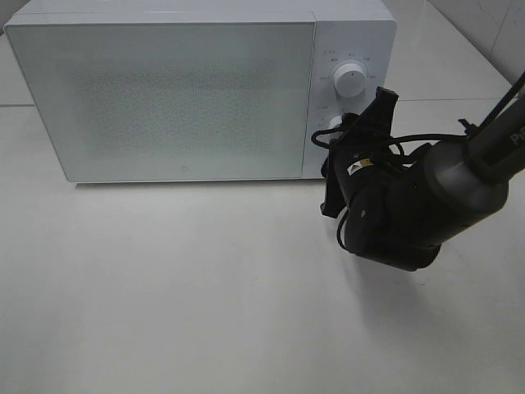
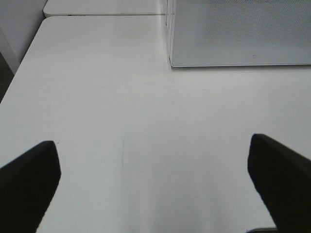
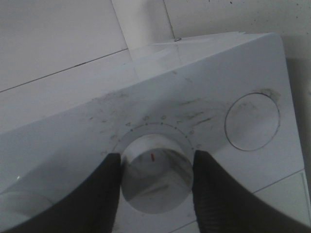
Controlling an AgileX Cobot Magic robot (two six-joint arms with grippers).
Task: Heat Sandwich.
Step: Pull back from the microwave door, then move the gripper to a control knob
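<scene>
Right tool (image 3: pixel 156 158): two dark fingers (image 3: pixel 97 194) clamped on the lower knob (image 3: pixel 155 187), one on either side of its rim; knob face white, with a small red mark near its edge and a ring of printed scale ticks around it.

Right arm (image 1: pixel 410 213): bulky black wrist body with loose cabling, reaching in from the right of the exterior high view and held above the desk (image 1: pixel 205 312); it hides much of the lower knob in that view.

Upper knob (image 1: pixel 351 80): white, round, untouched, just above the gripped one on the same control panel.

Microwave (image 1: pixel 353 33): white, standing at the far side of the desk; door (image 1: pixel 164 98) closed, its pale, finely dotted panel showing nothing of the inside.

Left tool (image 2: pixel 153 143): fingers (image 2: pixel 29 184) spread wide apart, gripping nothing, hanging over the white desk surface; the microwave's near lower corner lies well ahead of it; this tool does not appear in the exterior high view.

Sandwich: not visible in any view; with the door closed and opaque, its place cannot be told.

Desk: white, matt, faintly scuffed; another white table top adjoins it behind the microwave.
</scene>
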